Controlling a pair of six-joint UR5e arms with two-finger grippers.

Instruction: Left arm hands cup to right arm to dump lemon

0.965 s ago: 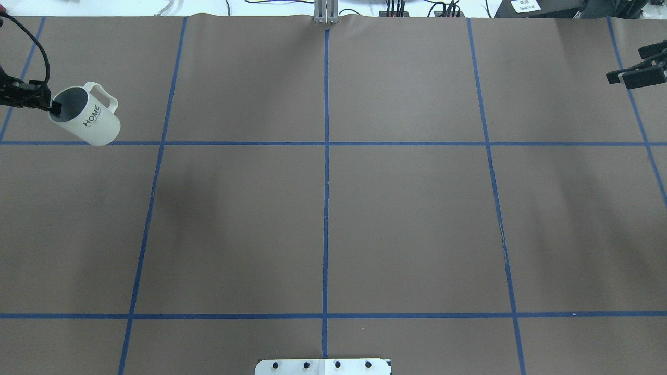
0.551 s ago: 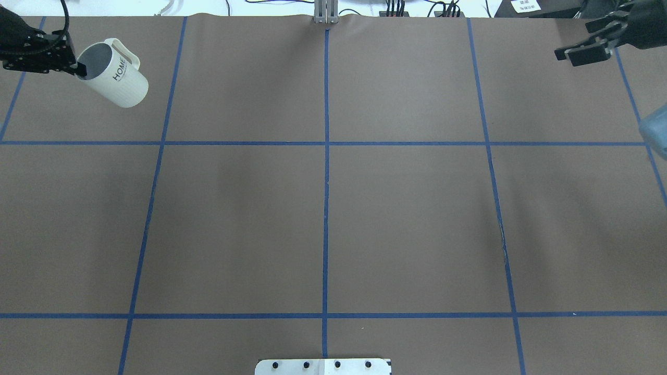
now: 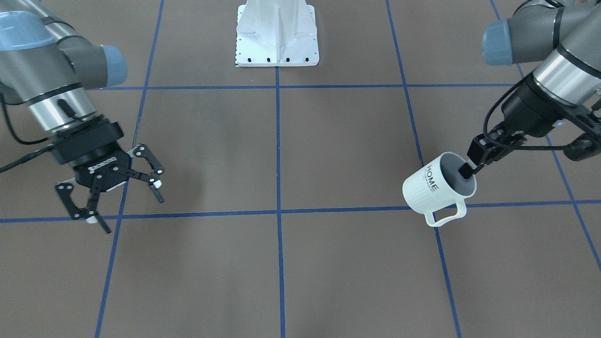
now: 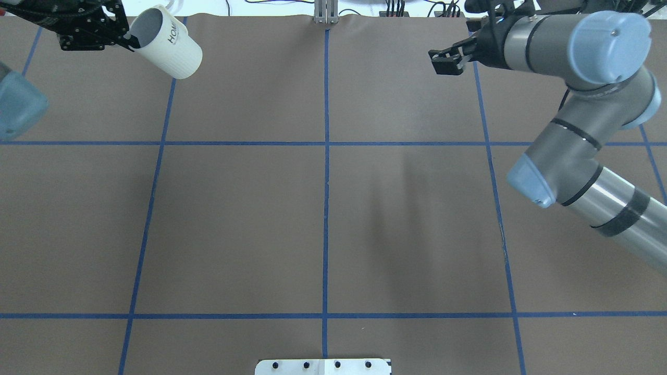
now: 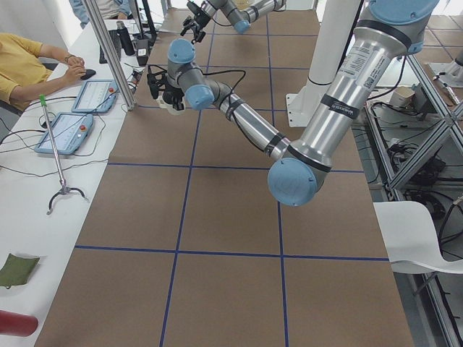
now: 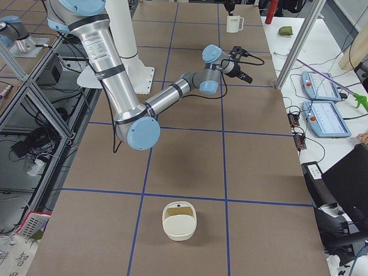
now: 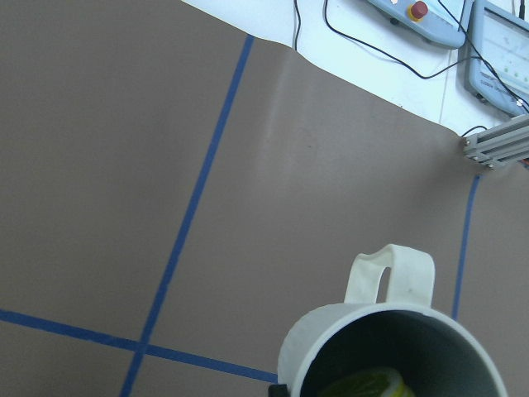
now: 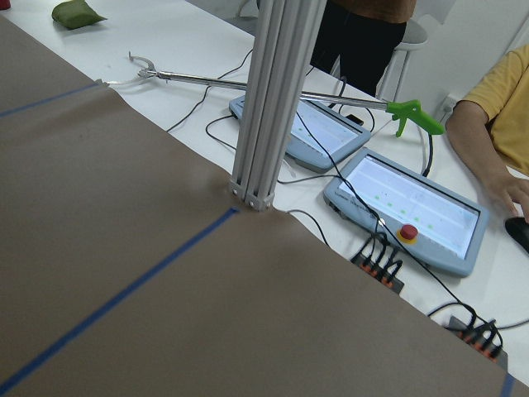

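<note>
The left hand has thin black fingers. They are pinched shut on the rim of the white ceramic cup with one loop handle and the black word HOME on its side. One finger goes down inside the cup. In the front-facing view the hand is at 1 o'clock from the cup. The cup is held up and tipped, with its handle pointing to 6 o'clock.

The left wrist view looks into the cup. A small yellow-green lemon lies deep in its grey inside, at the 6 o'clock side.

The right hand is black with two long fingers. They are spread wide and hold nothing. It is well apart from the cup. In the overhead view the cup is at 11 o'clock on the desk and the right hand is at 1 o'clock.

The desk is covered with brown paper, and blue tape lines cut it into squares. A white metal base plate sits at its 6 o'clock edge.

Past the far edge is a white top with a grey metal post and a light-blue control pad with a red button. A long grabber stick with a green handle and black cables lie there too. A person's yellow sleeve shows at 3 o'clock.
</note>
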